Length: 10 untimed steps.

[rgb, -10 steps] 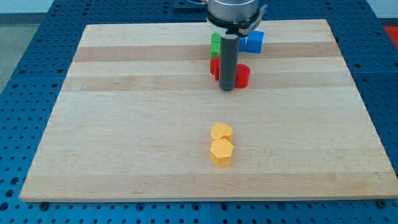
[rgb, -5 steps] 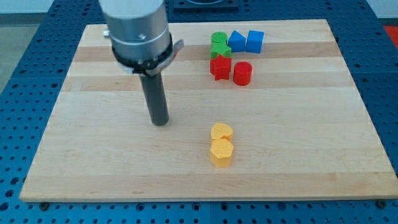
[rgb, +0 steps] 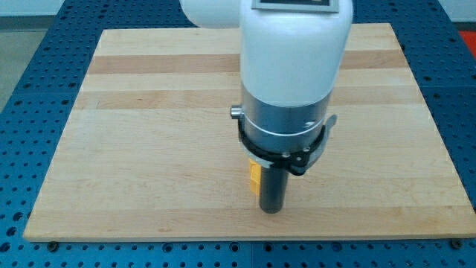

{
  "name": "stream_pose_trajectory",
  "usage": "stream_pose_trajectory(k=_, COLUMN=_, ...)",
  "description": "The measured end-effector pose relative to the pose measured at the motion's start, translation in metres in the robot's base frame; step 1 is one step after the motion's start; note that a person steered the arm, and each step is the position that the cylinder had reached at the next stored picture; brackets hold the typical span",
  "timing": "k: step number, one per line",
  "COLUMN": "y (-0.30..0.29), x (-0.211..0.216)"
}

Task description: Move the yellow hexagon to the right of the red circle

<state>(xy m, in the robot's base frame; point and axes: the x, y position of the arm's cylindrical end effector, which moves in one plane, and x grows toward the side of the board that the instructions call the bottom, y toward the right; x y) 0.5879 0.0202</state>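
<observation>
My tip (rgb: 272, 211) rests on the wooden board (rgb: 149, 149) near the view's bottom, just right of centre. Only a sliver of a yellow block (rgb: 255, 179) shows at the rod's left side, touching or nearly touching it; its shape cannot be made out here. The arm's large white and grey body covers the middle and top of the board. The red circle, the second yellow block and the other coloured blocks are hidden behind the arm.
The board's bottom edge (rgb: 245, 237) lies a short way below my tip. A blue perforated table (rgb: 22, 89) surrounds the board.
My tip has moved from the board's left-centre down and to the right, to the yellow blocks near the bottom. The arm now hides the red, green and blue blocks.
</observation>
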Motion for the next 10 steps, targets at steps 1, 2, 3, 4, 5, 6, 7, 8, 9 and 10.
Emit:
stream_pose_trajectory(k=1, y=-0.036, x=0.013)
stream_pose_trajectory(k=2, y=-0.041, x=0.004)
stream_pose_trajectory(k=3, y=-0.034, x=-0.015)
stream_pose_trajectory(k=4, y=-0.016, x=-0.033)
stream_pose_trajectory(k=5, y=0.012, x=-0.049)
stream_pose_trajectory(k=6, y=0.051, x=-0.069)
stream_pose_trajectory(k=7, y=0.089, x=-0.094)
stream_pose_trajectory(k=8, y=0.085, x=-0.098)
stream_pose_trajectory(k=9, y=0.077, x=-0.070)
stream_pose_trajectory(k=10, y=0.069, x=-0.050)
